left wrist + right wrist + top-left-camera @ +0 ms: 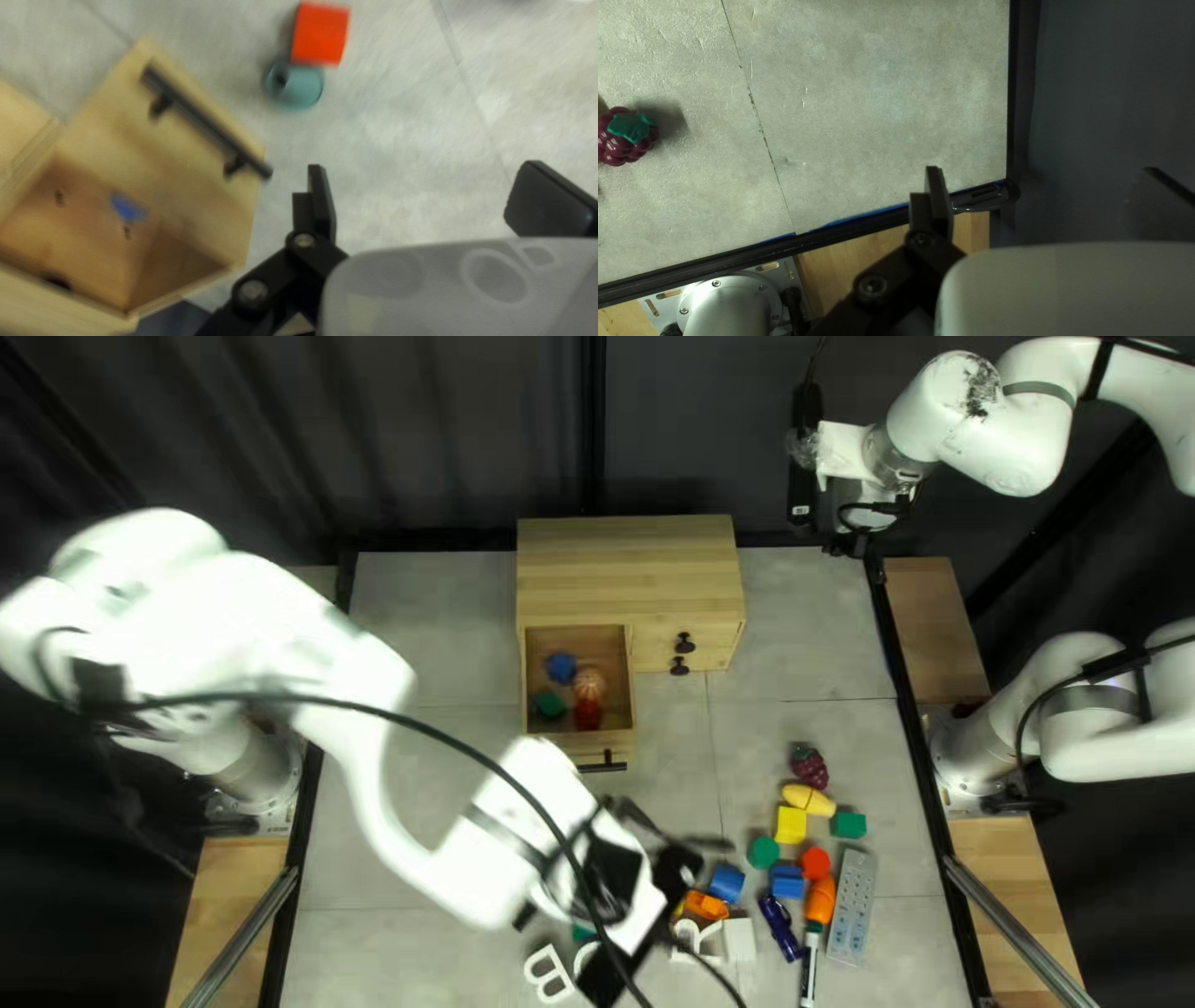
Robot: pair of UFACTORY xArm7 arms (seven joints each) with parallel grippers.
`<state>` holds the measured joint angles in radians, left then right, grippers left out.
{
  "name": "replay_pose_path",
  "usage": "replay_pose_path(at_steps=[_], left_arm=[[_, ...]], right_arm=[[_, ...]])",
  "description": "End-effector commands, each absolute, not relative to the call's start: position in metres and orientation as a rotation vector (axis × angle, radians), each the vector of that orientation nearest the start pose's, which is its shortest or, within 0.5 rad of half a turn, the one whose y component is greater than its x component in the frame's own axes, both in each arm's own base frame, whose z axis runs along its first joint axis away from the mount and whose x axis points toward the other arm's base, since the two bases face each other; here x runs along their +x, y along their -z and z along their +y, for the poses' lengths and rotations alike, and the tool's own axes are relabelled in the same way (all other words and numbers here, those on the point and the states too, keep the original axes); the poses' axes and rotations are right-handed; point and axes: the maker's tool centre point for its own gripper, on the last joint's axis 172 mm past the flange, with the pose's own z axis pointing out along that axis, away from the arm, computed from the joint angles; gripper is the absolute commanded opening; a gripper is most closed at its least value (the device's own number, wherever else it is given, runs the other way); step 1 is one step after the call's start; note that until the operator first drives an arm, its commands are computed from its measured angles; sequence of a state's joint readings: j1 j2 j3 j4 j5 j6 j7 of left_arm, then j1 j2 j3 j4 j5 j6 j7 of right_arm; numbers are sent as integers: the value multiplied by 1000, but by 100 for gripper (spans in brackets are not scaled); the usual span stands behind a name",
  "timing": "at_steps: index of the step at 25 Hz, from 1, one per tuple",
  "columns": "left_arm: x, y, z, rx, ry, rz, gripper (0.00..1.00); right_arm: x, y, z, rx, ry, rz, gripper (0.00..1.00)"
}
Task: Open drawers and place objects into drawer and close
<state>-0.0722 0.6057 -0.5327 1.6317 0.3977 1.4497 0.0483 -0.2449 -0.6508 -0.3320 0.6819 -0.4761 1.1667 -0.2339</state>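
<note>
In the top left view, my left gripper (pixel 679 869) hangs over the near middle of the table. The wooden cabinet (pixel 626 566) has its left drawer (pixel 574 738) pulled out, holding a blue piece (pixel 562 667), a green one (pixel 548 704), an orange one (pixel 590 683) and a red one (pixel 588 714). Seen from the left wrist, my gripper (pixel 423 186) is open and empty, beside the drawer's black handle (pixel 202 121); a red block (pixel 320 34) and teal cylinder (pixel 294 86) lie ahead. My right gripper (pixel 849 541) is at the far right corner, open and empty in its wrist view (pixel 1042 193).
Loose things crowd the near right: a berry (pixel 809 768), yellow block (pixel 791 824), green block (pixel 849 825), blue block (pixel 726 881), remote control (pixel 853 909) and white letters (pixel 548 975). The cabinet's right side has shut drawers with black knobs (pixel 685 642). The table's black edge (pixel 853 236) runs below my right gripper.
</note>
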Motion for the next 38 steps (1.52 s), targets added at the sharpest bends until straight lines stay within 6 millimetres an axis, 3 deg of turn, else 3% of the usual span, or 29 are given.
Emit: replay_pose_path(at_steps=[1,16,33,35,37,38], left_arm=[[488,-96,-208,-2726,-471,1107,100],[489,-53,-160,-2706,-555,1051,100],[475,-32,-128,-2715,-565,1007,94],[474,-32,-127,-2716,-564,1007,84],[473,-31,-127,-2719,-564,1009,58],[472,-30,-127,-2720,-565,1011,56]], right_arm=[[247,-268,-256,-3422,83,234,100],[247,-268,-256,-3422,83,234,100],[247,-268,-256,-3422,83,234,100],[247,-268,-256,-3422,83,234,100],[247,-268,-256,-3422,83,234,100],[247,-268,-256,-3422,83,234,100]])
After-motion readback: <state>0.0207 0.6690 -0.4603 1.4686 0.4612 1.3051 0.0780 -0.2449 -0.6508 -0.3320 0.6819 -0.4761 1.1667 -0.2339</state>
